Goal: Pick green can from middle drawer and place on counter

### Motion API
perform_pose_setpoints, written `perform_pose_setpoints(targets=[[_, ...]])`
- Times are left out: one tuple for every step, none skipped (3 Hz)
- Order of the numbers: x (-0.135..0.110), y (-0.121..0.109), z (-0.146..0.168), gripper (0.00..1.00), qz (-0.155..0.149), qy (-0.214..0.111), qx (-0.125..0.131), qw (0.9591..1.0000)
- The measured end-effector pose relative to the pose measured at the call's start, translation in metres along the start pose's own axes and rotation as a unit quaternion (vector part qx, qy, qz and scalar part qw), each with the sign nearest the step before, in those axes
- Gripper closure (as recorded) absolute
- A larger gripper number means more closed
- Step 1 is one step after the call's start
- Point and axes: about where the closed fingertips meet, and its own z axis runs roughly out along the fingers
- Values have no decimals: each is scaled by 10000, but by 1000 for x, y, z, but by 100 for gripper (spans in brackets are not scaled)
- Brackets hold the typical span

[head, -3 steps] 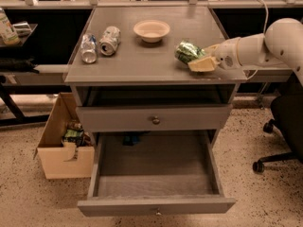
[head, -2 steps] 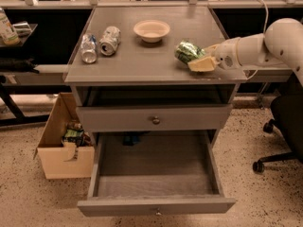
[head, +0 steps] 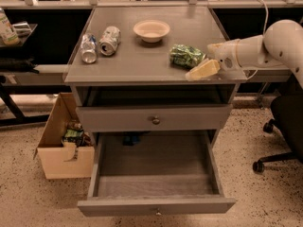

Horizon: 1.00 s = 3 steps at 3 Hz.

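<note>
Green can (head: pixel 186 56) lies on its side on the right part of the tabletop (head: pixel 142 63), out of the middle drawer (head: pixel 156 183), which stands pulled open below. Can print is mottled green and pale; no brand legible. Tool (head: pixel 202 65) sits just right of the can at the tabletop's right edge, on the white arm (head: pixel 255 48) reaching in from the right; it appears to touch the can or nearly so, but it is open, not gripping. Two silver-white cans (head: pixel 88 48) (head: pixel 110 40) lie side by side at the left of the tabletop, markings unreadable; pale bowl (head: pixel 151 30) sits upright at rear centre. Upper drawer (head: pixel 154 119) shut. Cardboard box (head: pixel 64 150) on the floor at left. Versus 0.7 s and 1.0 s ago: can has shifted slightly left and tool has opened; drawers are unchanged in position.
</note>
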Motion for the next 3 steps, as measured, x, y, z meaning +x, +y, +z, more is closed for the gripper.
perform_pose_setpoints(targets=[[-2, 2, 0, 0, -20, -49, -14, 10000], [-24, 15, -20, 0, -354, -394, -69, 9986], [-56, 36, -58, 0, -920, -856, -77, 9920]])
